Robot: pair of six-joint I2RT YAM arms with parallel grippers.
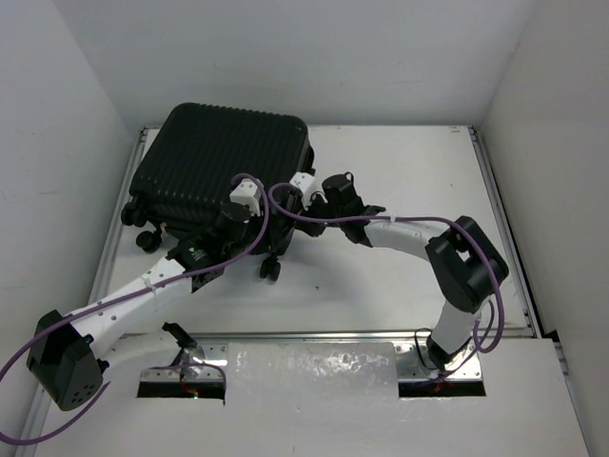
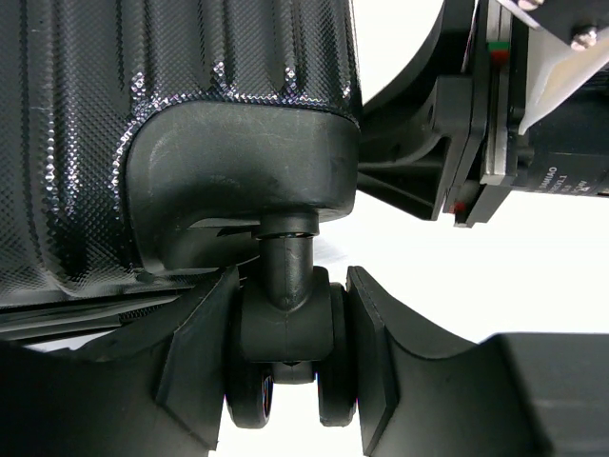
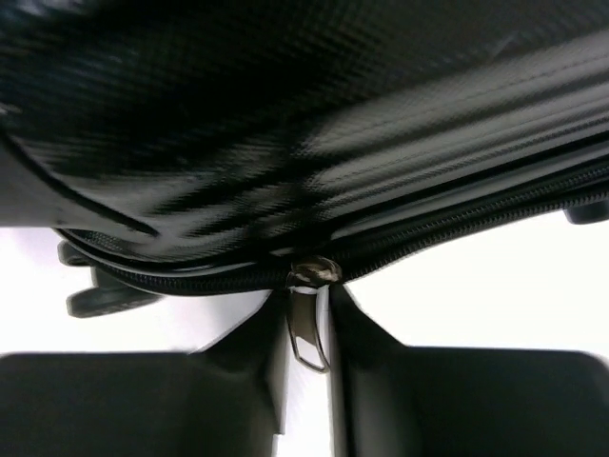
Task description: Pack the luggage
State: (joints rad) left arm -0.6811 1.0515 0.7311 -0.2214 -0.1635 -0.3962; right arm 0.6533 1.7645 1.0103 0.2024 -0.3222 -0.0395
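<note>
The luggage is a black ribbed hard-shell suitcase lying closed at the back left of the table. My left gripper is at its near right corner, shut on a black caster wheel, with a finger pad pressed on each side of the twin wheel. The ribbed shell fills the left wrist view above it. My right gripper is at the suitcase's right side, where the metal zipper pull hangs from the zipper line into the narrow gap of the right gripper. A thin bright strip still shows beside the pull.
White walls close in the table on three sides, and a metal rail runs along its right edge. Other caster wheels stick out at the suitcase's near edge. The two wrists sit close together.
</note>
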